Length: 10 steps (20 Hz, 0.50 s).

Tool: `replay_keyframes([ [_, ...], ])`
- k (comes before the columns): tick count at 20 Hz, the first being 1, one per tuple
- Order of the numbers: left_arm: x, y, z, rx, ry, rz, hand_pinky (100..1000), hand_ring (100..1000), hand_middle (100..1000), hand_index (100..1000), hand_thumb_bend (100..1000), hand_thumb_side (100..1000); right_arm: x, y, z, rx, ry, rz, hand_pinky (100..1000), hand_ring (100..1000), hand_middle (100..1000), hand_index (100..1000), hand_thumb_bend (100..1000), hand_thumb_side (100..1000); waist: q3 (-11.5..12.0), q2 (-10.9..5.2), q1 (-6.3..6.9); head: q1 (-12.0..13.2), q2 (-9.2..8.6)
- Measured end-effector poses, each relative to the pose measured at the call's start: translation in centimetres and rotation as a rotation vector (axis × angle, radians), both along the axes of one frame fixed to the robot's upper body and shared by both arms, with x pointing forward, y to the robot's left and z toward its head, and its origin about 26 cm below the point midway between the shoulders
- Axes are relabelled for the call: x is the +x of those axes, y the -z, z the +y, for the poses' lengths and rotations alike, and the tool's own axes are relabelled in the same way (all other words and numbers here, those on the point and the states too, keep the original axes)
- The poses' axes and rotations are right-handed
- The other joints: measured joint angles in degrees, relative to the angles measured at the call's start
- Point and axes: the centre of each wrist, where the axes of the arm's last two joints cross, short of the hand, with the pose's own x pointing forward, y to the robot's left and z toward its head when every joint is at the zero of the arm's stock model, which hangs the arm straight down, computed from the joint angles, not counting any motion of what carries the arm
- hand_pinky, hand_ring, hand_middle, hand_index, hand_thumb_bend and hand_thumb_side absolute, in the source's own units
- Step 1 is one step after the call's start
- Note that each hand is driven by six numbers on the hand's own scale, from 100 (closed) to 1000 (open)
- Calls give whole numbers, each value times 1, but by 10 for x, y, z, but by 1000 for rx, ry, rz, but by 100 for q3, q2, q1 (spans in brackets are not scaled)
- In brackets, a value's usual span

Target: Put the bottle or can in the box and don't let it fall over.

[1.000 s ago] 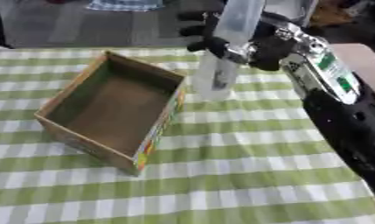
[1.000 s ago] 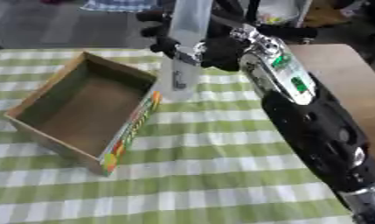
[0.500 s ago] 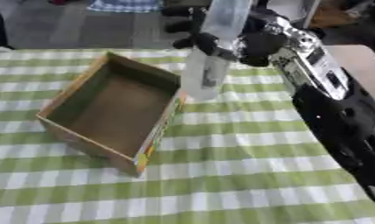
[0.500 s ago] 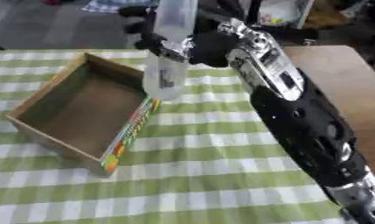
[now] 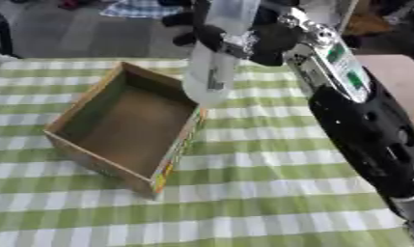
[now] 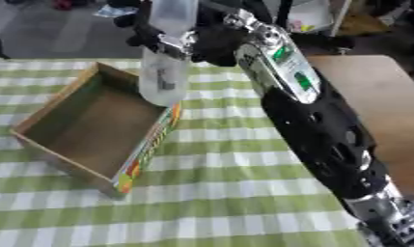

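Right hand [image 5: 243,36]: fingers curled round clear bottle [image 5: 212,67], carried leftward since a second ago; base now above box [image 5: 125,126] rim, release pending.

green checked table [image 5: 269,193], open box [image 5: 130,128]

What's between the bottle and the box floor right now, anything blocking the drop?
Nothing visible blocks it. The right hand holds the clear bottle upright, its base over the right-side wall of the cardboard box. That wall is the only thing to clear; the box interior looks bare.
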Motion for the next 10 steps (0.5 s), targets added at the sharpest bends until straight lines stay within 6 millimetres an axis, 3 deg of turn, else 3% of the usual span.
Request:
replay_keyframes([
  [10, 2, -2, -2, 3, 14, -9, 925, 762, 922, 843, 112, 845, 14, -10, 19, -15, -50, -7, 944, 1000, 1000, 288, 100, 100, 92, 160, -36, -60, -133],
])
